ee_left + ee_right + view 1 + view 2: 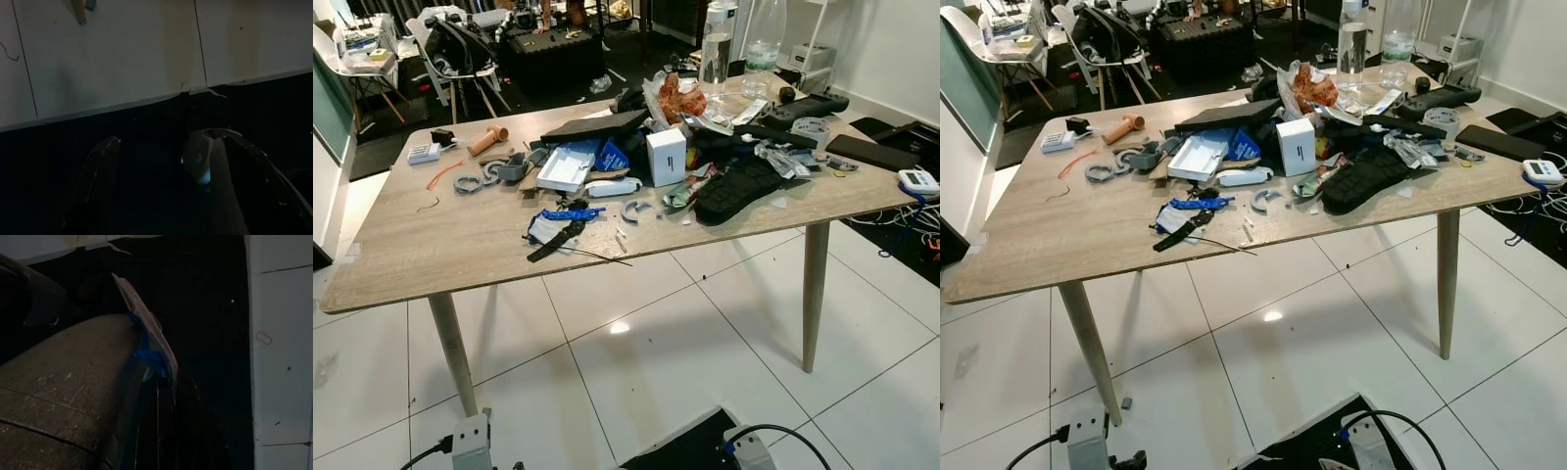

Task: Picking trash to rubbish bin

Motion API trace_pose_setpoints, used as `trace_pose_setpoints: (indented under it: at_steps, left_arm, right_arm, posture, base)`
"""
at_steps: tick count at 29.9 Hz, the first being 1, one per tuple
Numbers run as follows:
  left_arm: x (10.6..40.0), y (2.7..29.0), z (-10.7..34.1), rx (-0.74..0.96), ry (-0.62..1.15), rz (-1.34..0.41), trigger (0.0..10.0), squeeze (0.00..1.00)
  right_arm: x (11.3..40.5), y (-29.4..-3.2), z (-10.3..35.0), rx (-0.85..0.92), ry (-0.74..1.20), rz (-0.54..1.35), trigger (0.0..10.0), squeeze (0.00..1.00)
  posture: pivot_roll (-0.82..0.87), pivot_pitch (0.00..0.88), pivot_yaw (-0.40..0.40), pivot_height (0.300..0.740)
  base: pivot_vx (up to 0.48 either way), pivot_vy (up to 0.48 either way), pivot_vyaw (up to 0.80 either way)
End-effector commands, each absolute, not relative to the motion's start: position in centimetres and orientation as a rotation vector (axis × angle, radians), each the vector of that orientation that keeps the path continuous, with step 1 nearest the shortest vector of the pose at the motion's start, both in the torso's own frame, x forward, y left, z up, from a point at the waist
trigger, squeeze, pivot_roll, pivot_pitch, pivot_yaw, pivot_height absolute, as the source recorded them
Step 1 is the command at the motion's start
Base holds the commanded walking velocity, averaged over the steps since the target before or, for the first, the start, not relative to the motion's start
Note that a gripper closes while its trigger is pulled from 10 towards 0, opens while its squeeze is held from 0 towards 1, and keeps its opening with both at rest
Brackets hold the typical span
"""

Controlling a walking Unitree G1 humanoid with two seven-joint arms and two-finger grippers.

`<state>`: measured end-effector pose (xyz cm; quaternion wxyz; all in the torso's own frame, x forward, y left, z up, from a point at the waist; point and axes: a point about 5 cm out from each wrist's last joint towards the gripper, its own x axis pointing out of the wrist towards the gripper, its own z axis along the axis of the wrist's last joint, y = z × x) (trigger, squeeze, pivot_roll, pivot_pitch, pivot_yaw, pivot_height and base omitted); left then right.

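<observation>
The wrapper (146, 328), clear with blue print, is clamped between the closed fingers of the right pincer (159, 377) in deep shade; its lower edge is hidden. The left pincer (166, 181) hangs released above dark floor. More litter covers the table (431, 245).

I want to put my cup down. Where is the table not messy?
The table's near left corner is bare wood, to the left of the blue-and-black scraps. From the white box to the bottles it is crowded.
</observation>
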<state>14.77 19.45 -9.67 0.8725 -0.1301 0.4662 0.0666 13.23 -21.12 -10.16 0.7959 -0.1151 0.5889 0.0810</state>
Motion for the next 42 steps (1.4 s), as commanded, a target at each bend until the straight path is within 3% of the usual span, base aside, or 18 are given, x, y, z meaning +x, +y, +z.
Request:
trace_pose_setpoints:
  at_steps: [1,12,25,42]
  left_arm:
    - [14.2,19.9,-9.9,-0.252,1.007,0.137,10.0,0.00]
    - [14.0,19.3,-10.0,-0.226,1.033,0.100,10.0,0.00]
    - [13.4,19.2,-10.3,-0.210,1.052,0.086,10.0,0.00]
    - [13.5,19.5,-10.2,-0.189,1.048,0.078,10.0,0.00]
  right_arm:
    - [11.9,-20.6,-10.7,-0.276,1.314,0.205,10.0,0.00]
    - [12.5,-22.1,-10.2,-0.366,1.293,0.218,10.0,0.00]
    - [13.2,-20.5,-10.3,-0.379,1.282,0.246,10.0,0.00]
    - [12.7,-21.1,-10.4,-0.403,1.291,0.259,10.0,0.00]
  posture:
    - [-0.08,0.019,0.119,0.740]
    - [-0.07,0.018,0.117,0.740]
    - [-0.06,0.025,0.114,0.740]
    - [-0.05,0.011,0.114,0.740]
  base:
    - [0.000,0.000,0.00]
    - [-0.274,0.000,0.00]
    - [-0.322,0.000,0.00]
    - [-0.342,0.000,0.00]
